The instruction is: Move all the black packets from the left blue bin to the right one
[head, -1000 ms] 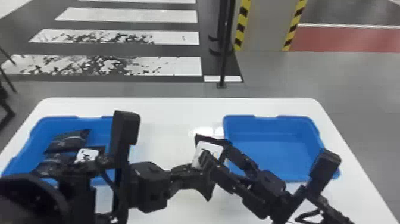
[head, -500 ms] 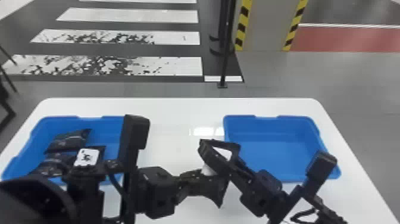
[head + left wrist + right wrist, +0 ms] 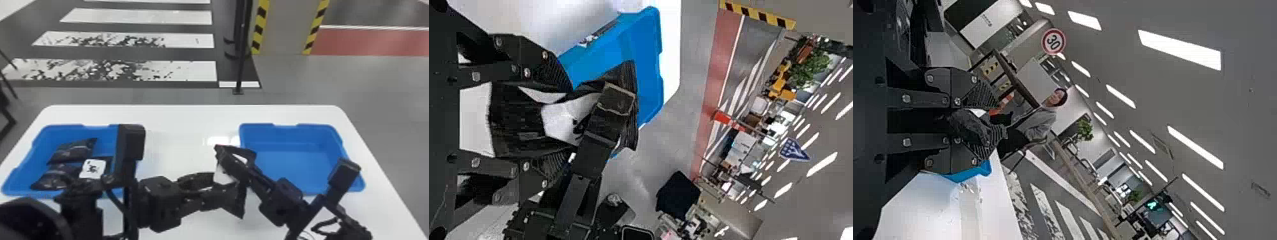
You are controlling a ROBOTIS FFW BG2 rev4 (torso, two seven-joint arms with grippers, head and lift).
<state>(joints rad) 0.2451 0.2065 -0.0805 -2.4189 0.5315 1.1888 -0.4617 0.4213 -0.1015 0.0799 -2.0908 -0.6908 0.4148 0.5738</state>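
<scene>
Between the two bins, my left gripper [image 3: 204, 191] and my right gripper [image 3: 234, 159] meet at one black packet [image 3: 234, 199] with a white label. In the left wrist view my left gripper [image 3: 560, 122] is open, its fingers apart on either side of the packet [image 3: 511, 125]; a right-gripper finger crosses the label. My right gripper [image 3: 990, 122] is shut on the packet [image 3: 969, 125] in the right wrist view. Several black packets [image 3: 71, 150] lie in the left blue bin [image 3: 19, 178], partly behind the left arm. The right blue bin [image 3: 289, 162] holds nothing visible.
Both bins stand on a white table [image 3: 191, 119], whose bare surface spreads between and behind them. The left arm overlaps the left bin's right side in the head view. A dark post [image 3: 241, 67] stands on the floor beyond the table.
Both grippers stay nearly in place; the right one has closed on the packet, and the left one has begun to open. Its fingers now stand parted around the packet.
</scene>
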